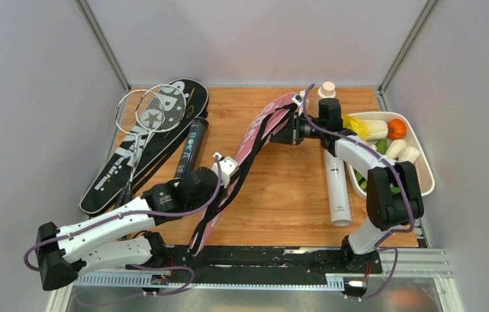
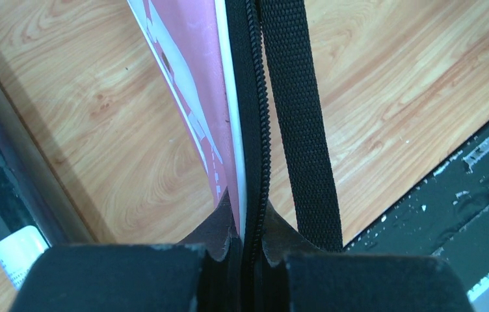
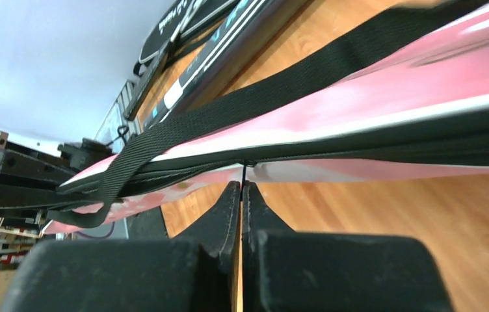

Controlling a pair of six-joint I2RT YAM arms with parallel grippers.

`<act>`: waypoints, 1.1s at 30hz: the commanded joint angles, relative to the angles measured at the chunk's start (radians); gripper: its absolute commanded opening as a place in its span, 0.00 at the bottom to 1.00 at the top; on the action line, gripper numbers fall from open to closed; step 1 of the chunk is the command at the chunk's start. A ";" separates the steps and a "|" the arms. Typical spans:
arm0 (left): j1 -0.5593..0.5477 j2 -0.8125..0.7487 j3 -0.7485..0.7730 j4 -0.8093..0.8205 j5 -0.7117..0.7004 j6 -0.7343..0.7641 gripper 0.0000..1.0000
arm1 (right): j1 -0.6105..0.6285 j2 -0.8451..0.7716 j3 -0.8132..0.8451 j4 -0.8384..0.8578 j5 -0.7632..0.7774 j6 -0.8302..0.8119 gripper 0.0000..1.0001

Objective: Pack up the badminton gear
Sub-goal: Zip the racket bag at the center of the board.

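Observation:
The pink racket bag (image 1: pixel 255 136) is lifted on edge over the middle of the table, with its black strap (image 1: pixel 225 201) hanging down. My left gripper (image 1: pixel 224 170) is shut on the bag's zipper edge (image 2: pixel 253 130) partway along its length. My right gripper (image 1: pixel 287 130) is at the bag's wide end, shut on the thin black zipper pull (image 3: pixel 244 170) under the bag (image 3: pixel 391 84). Two white rackets (image 1: pixel 147 114) lie on the black racket bag (image 1: pixel 157 146) at the left. A black tube (image 1: pixel 190 146) lies beside it, and a white tube (image 1: pixel 337 182) lies on the right.
A white tray (image 1: pixel 424 162) of toy vegetables stands at the right edge, under my right arm. A small white bottle (image 1: pixel 327 90) with a beige cap stands at the back. A black rail (image 1: pixel 261 257) runs along the near edge.

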 commanded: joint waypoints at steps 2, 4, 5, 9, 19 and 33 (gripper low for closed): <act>0.004 0.071 0.093 0.191 -0.034 0.050 0.00 | 0.171 -0.133 -0.100 0.002 0.133 0.041 0.00; 0.004 0.097 0.102 0.212 -0.043 0.051 0.00 | 0.227 -0.170 -0.145 0.003 0.187 0.052 0.00; 0.004 0.103 0.105 0.220 -0.044 0.051 0.00 | 0.257 -0.184 -0.167 0.004 0.216 0.061 0.00; 0.004 0.141 0.115 0.263 -0.029 0.032 0.00 | 0.389 -0.222 -0.204 0.021 0.293 0.091 0.00; 0.004 0.192 0.137 0.245 -0.052 -0.009 0.20 | 0.540 -0.302 -0.196 0.024 0.480 0.132 0.00; 0.032 0.091 0.248 -0.007 -0.038 -0.146 0.57 | 0.481 -0.365 -0.388 0.083 0.501 0.050 0.00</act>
